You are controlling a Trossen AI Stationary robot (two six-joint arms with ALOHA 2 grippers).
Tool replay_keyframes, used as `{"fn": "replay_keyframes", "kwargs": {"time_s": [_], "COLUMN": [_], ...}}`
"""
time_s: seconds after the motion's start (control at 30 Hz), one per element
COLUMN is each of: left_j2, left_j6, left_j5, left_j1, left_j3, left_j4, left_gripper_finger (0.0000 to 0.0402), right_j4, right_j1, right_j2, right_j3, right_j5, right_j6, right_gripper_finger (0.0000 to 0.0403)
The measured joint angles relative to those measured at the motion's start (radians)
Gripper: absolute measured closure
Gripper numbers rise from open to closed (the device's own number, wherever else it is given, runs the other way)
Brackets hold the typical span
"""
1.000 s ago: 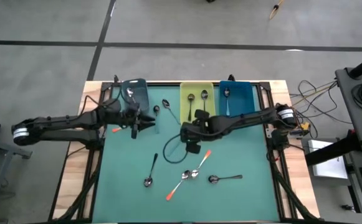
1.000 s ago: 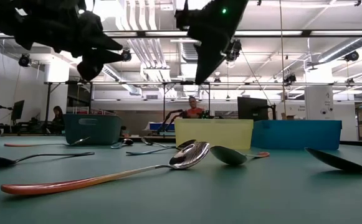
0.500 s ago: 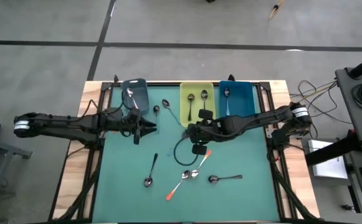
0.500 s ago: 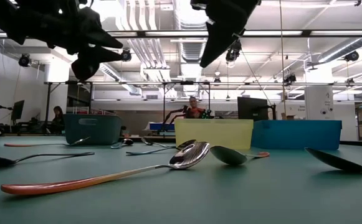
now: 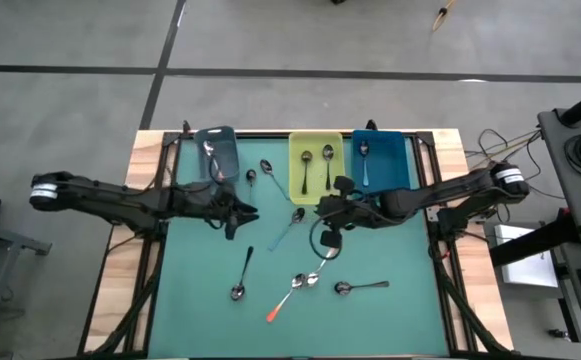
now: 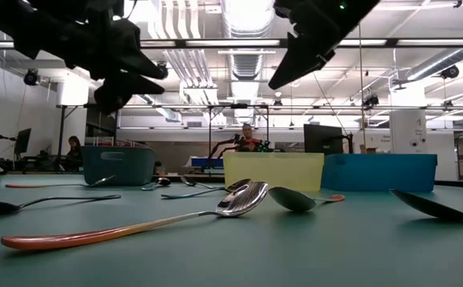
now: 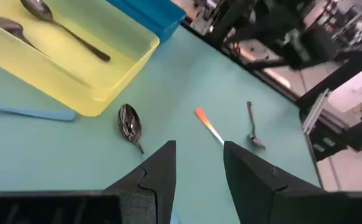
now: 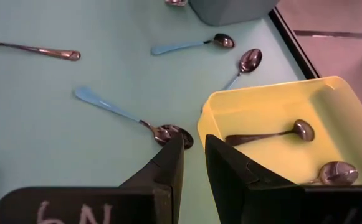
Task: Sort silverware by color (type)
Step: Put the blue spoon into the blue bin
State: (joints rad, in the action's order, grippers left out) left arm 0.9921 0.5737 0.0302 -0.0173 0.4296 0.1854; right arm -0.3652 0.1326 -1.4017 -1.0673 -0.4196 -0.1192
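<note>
Two empty, slightly parted pincers, left and right, above scattered spoons.

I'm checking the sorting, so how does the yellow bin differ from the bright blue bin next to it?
In the high view, the yellow bin holds two dark-handled spoons; the bright blue bin shows only one spoon. The yellow bin sits nearer the table's middle; the blue bin sits toward the right arm's side. Both are rectangular, open-topped, and stand side by side along the far edge.

Teal-green surface. Yellow bin at 12 o'clock, blue bin at 1, grey-teal bin at 11. Pale blue spoon at centre; orange-handled spoon at 6.
</note>
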Motion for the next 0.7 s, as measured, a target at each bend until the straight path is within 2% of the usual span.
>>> {"fn": "replay_keyframes", "kwargs": {"time_s": [0.2, 0.33, 0.6, 0.7], "left_j2": [0.154, 0.263, 0.473, 0.55], "left_j6": [-0.054, -0.087, -0.112, -0.154], "left_j5": [0.023, 0.104, 0.183, 0.269], "left_j1": [0.022, 0.043, 0.079, 0.109], "left_j3": [0.084, 0.159, 0.278, 0.299], "left_j4": [0.0, -0.041, -0.099, -0.1], "left_gripper_finger": [0.0286, 0.0286, 0.0286, 0.0286], "right_j4": [0.092, 0.118, 0.122, 0.125], "right_j1": [0.0, 0.0, 0.0, 0.0], "right_j2": [0.063, 0.096, 0.114, 0.114], "right_j3": [0.087, 0.12, 0.137, 0.137], "right_j5": [0.0, 0.0, 0.0, 0.0], "right_j6": [-0.011, -0.011, -0.019, -0.019], "right_gripper_finger": [0.0344, 0.0344, 0.0344, 0.0344]}}
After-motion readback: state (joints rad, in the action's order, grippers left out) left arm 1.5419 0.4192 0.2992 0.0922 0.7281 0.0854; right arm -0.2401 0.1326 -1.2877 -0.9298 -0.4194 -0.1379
